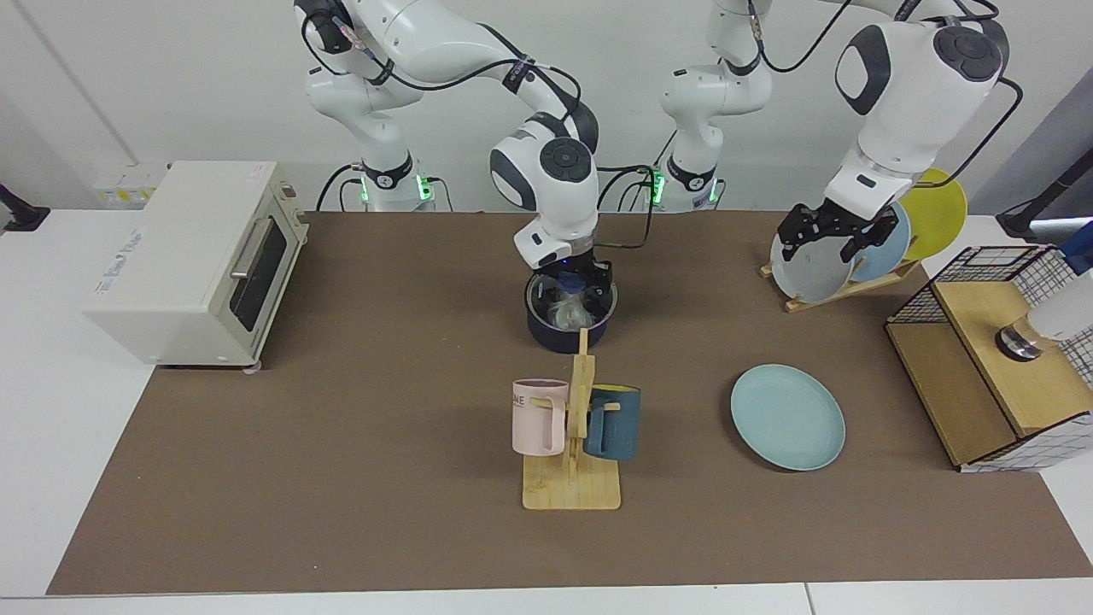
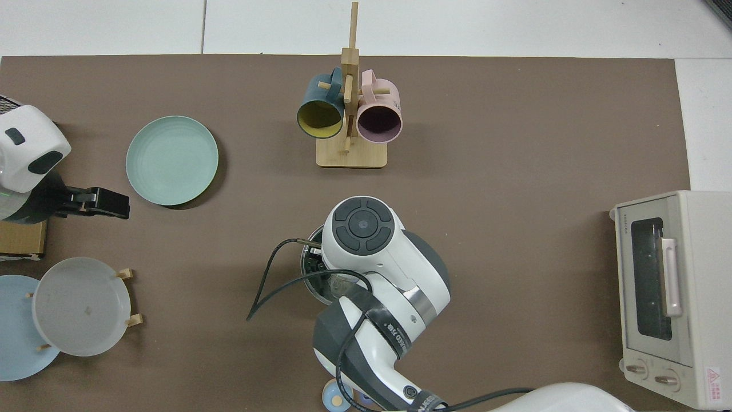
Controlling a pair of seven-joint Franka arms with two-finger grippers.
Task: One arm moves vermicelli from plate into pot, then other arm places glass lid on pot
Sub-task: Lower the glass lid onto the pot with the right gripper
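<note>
Facing view: right gripper down over pot.

White wall, white counter under a brown mat, cream toaster oven, wooden mug rack, wire-and-wood crate

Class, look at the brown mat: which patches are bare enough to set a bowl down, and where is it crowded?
Bare: the stretch between the toaster oven and the mug rack, and the mat's near edge. Crowded: around the pot, where the right pincer hovers, and the dish rack by the left pincer.
</note>
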